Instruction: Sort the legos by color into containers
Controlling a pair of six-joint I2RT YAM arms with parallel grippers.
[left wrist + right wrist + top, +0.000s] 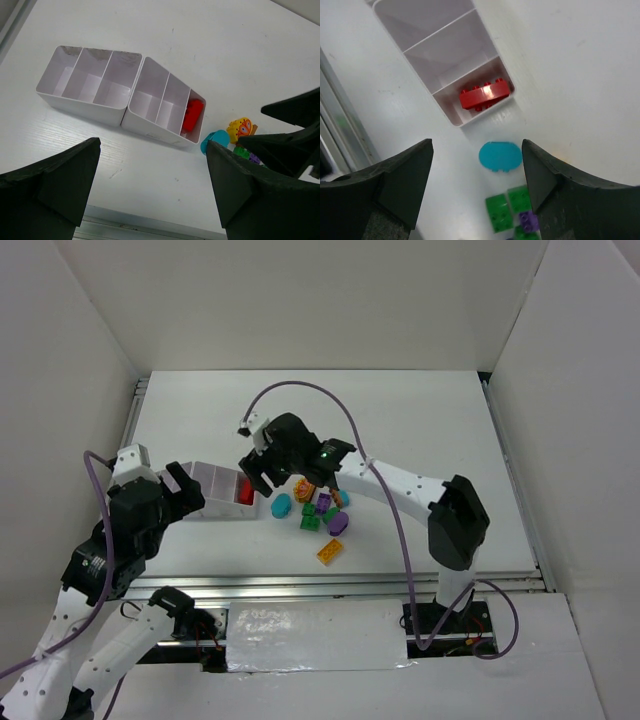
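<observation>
The legos [322, 515] lie mostly in a loose heap on the white counter [420, 430], below and just beside the right fingers [395, 185]. These fingers stand apart and hold nothing. In the wrist view a teal oval piece [500, 156] lies flat on the counter in the gap between their tips. Two green studded bricks [507, 210] and a bit of purple [529, 221] lie closer in, toward the palm.

Just past the tips is the end compartment of the containers [85, 104], two white three-part trays that meet at one corner. A red brick [485, 95] lies inside that compartment, apart from the teal oval.

The left fingers [60, 185] are spread wide and grip nothing. The trays lie ahead of them, across the gap, with the red brick toward their right tip. A yellow-orange printed piece [240, 127] lies beyond that tip.

From above, an orange-yellow brick [330, 551] lies alone on the near side of the heap, clear of both pairs of fingers.
</observation>
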